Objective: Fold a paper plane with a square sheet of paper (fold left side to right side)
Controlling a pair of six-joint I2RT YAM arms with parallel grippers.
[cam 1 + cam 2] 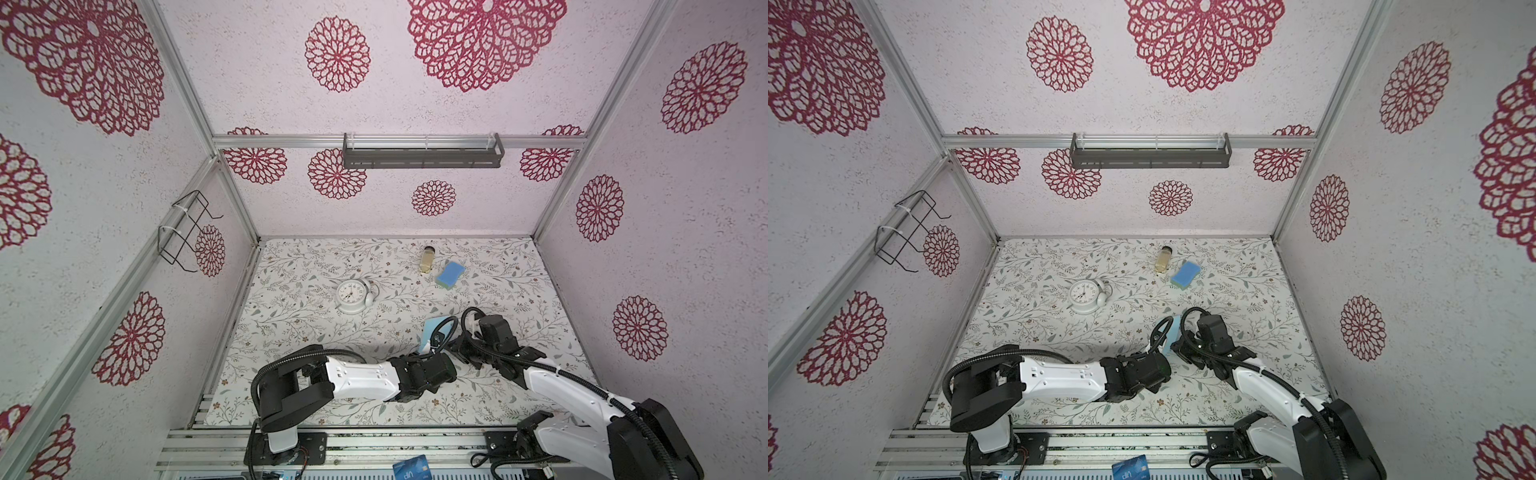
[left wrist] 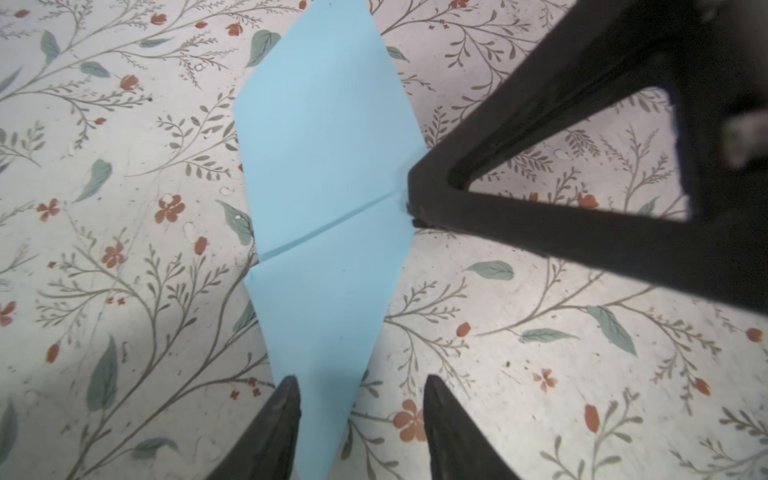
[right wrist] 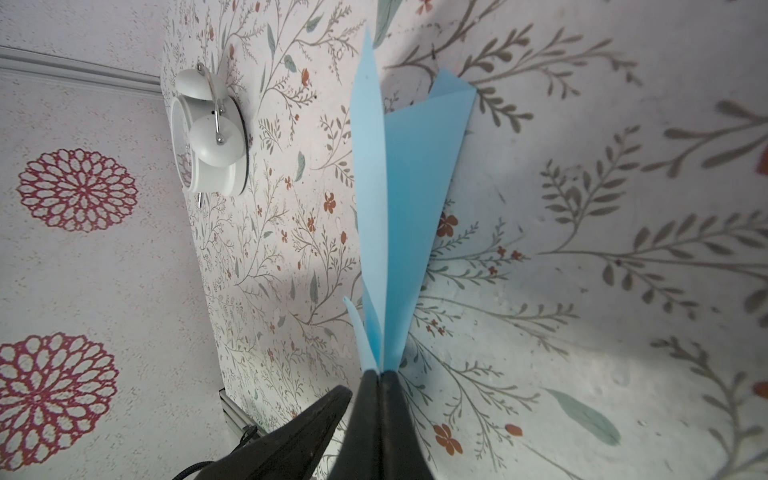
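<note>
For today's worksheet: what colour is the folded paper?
Plain light blue; the paper plane shows best in the left wrist view.

Boxed in on three sides by pale speckled walls (image 1: 374, 216) printed with crimson lace-like rosettes (image 1: 337, 54). Braced along seams and corners by aluminium frame bars (image 1: 282, 142). Hung from the back bar, a grey slotted shelf (image 1: 422, 157); zip-tied to the left bar, a black wire rack (image 1: 183, 232). Below, a desk (image 1: 311, 257) papered in leafy floral print, evenly lit, softly shadowed toward the front.

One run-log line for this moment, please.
phase: mid-fold | right gripper: shut on paper plane edge at crease | left gripper: open, straddling its pointed end
</note>
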